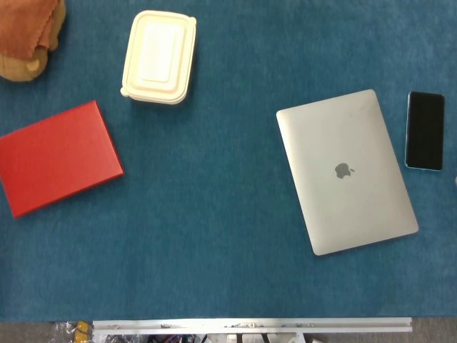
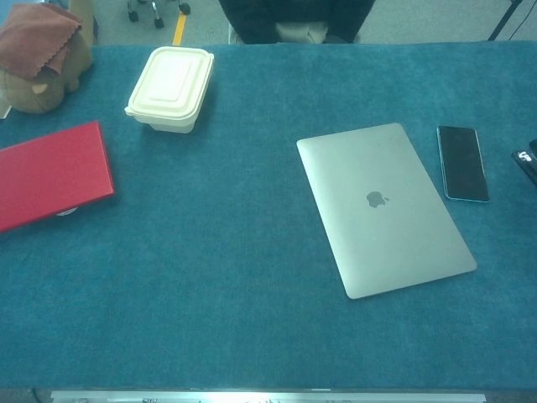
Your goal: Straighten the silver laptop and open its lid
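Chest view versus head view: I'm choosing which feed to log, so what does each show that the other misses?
Only the chest view shows the floor beyond the table's far edge, with chair wheels, a dark seated shape, and a black object with white marking at the right edge. Only the head view shows the clutter beyond the metal rail along the near edge. Both share the closed, skewed silver laptop, black phone, cream lidded container, red book and the brown plush under a cloth. Neither shows a hand.
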You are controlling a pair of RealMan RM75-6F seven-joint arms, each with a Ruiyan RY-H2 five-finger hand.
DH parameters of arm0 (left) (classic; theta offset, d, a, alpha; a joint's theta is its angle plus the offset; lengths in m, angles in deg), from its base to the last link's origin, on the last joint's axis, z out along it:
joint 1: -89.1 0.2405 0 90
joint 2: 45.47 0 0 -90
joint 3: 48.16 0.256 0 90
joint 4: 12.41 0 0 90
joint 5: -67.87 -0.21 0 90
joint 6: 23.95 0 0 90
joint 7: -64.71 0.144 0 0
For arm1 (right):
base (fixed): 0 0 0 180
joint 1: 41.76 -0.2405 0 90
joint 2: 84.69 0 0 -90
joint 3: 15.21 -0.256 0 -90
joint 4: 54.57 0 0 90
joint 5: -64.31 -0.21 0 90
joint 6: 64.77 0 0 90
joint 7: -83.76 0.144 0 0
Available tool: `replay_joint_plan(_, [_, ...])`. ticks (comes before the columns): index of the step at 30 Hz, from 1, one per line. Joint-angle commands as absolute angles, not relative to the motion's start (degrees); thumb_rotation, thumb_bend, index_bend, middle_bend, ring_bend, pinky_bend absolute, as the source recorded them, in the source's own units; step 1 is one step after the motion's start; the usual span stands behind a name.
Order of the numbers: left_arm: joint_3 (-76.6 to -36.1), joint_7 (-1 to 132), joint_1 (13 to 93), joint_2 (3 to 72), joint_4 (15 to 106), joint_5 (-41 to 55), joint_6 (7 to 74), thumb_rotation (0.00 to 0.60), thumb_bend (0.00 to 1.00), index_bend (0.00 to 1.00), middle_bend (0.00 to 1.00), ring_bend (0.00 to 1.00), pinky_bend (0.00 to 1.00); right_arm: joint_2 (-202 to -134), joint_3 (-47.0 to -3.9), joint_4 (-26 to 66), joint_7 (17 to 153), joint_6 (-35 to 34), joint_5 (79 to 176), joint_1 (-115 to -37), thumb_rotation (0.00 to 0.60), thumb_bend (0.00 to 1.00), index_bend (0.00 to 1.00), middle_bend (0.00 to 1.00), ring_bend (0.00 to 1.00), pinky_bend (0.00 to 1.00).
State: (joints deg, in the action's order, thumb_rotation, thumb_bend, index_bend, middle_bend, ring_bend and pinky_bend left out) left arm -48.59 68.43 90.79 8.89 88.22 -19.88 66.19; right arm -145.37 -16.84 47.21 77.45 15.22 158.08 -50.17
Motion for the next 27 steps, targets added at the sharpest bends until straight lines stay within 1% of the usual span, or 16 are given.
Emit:
replay_joint_plan(1, [-48.7,68.7,90.6,8.8,88.5,-19.9,66.1,0.600,0.14,0.01,0.00,0.00,0.00,-144.5,-15.8,45.0,77.2,13.3,160.9,-51.9,0.600,0.11,0.00,0.05,0.00,0.05])
replay_joint_plan(3, [-48.7,68.8,90.5,8.8,88.6,-20.1,66.0,0.600,0.14,0.01,0.00,0.00,0.00,-144.4,-15.6,44.4,76.9,12.7,161.5,-52.5,0.600,0.06,0.00,0.05,0.00,0.05])
replay_joint_plan(8, [-48.7,69.4,90.2,8.8,88.9,-19.9,65.4,0.600,0.14,0.01,0.00,0.00,0.00,-144.9,-15.1,42.4,76.3,12.3,162.8,-53.2,0.600,0.00,0.00,0.05,0.00,0.05])
replay_joint_plan(12, [-48.7,69.8,90.0,8.8,89.0,-19.7,65.1,0.600,0.14,0.01,0.00,0.00,0.00,-145.8,-14.4,40.4,74.0,12.0,163.7,-53.3,0.600,0.00,0.00,0.05,0.00,0.05])
replay_joint_plan(18, [-48.8,69.7,89.5,9.0,88.7,-19.4,64.4,0.600,0.14,0.01,0.00,0.00,0.00,-147.5,-13.3,38.3,70.2,10.4,164.6,-53.8,0.600,0.00,0.00,0.02,0.00,0.04])
replay_joint_plan(27, [-48.9,68.9,89.0,9.3,87.7,-18.2,63.1,0.600,0.14,0.01,0.00,0.00,0.00,-151.2,-12.6,35.6,66.4,8.8,163.6,-54.0,0.600,0.00,0.00,0.00,0.00,0.03])
